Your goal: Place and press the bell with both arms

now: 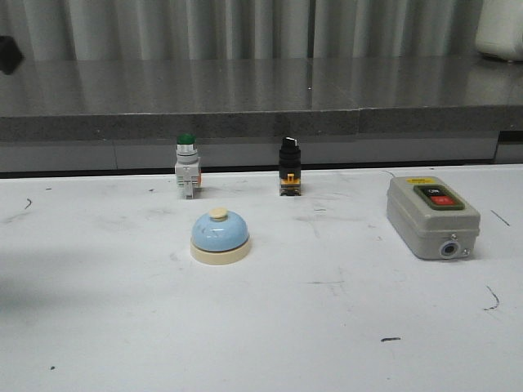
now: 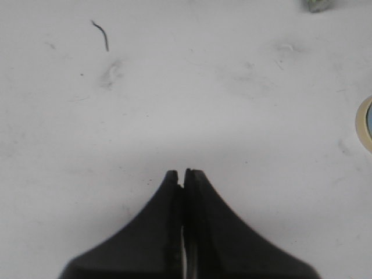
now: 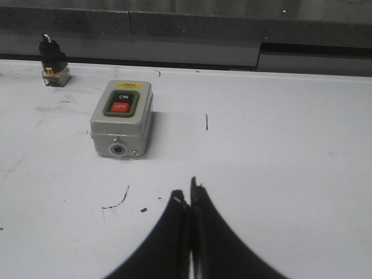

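Observation:
The light-blue bell point(image 1: 220, 236) with its cream base and cream button stands upright on the white table, left of centre in the front view. Only a sliver of the bell's base point(image 2: 366, 123) shows at the edge of the left wrist view. My left gripper point(image 2: 184, 173) is shut with nothing in it, above bare table, well apart from the bell. My right gripper point(image 3: 187, 195) is also shut and empty, hovering over the table short of the grey switch box point(image 3: 121, 117). Only a dark tip of my left arm shows in the front view, at the upper left edge.
A green-capped grey push button point(image 1: 186, 165) and a black selector switch point(image 1: 288, 166) stand at the table's back edge. The grey switch box point(image 1: 432, 216) with ON and OFF buttons lies at the right. A grey ledge point(image 1: 261, 94) runs behind the table.

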You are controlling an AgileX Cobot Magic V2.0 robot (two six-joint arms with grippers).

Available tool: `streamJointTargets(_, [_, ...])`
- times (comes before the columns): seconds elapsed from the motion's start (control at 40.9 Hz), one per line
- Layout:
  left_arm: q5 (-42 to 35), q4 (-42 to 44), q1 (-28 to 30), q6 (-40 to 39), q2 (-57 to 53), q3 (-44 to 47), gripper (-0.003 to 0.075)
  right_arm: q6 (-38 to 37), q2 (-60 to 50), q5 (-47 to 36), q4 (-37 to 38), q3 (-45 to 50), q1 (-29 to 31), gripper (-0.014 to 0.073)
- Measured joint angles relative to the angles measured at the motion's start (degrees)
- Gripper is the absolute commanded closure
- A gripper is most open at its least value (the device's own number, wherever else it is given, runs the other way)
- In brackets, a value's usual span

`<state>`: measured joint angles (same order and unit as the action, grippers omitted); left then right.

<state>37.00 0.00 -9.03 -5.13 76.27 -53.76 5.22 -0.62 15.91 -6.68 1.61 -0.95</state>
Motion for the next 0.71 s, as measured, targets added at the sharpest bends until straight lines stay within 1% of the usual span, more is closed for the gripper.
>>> streamJointTargets(0.073, [-4.1,-0.4,1.3,0.0,-6.5,5.6,0.074,0.0,0.0,0.0,0.0,0.0,0.0,0.0661])
streamJointTargets(0.245, [-14.8,-1.6,1.6,0.0,-23.9,18.2,0.074,0.0,0.0,0.0,0.0,0.0,0.0,0.0661])
streamJointTargets(0.367, [-21.7,-2.3,1.6,0.0,-35.5,24.6,0.074,0.0,0.0,0.0,0.0,0.0,0.0,0.0661])
streamJointTargets(0.416, [-23.2,-2.4,1.6,0.0,-41.1,26.8,0.074,0.0,0.0,0.0,0.0,0.0,0.0,0.0661])
streamJointTargets(0.587, [-24.0,-2.5,1.6,0.0,-55.2,32.8,0.074,0.0,0.0,0.0,0.0,0.0,0.0,0.0661])
streamJointTargets(0.709, [-21.7,-2.6,1.6,0.0,-60.3,35.5,0.074,0.0,0.0,0.0,0.0,0.0,0.0,0.0661])
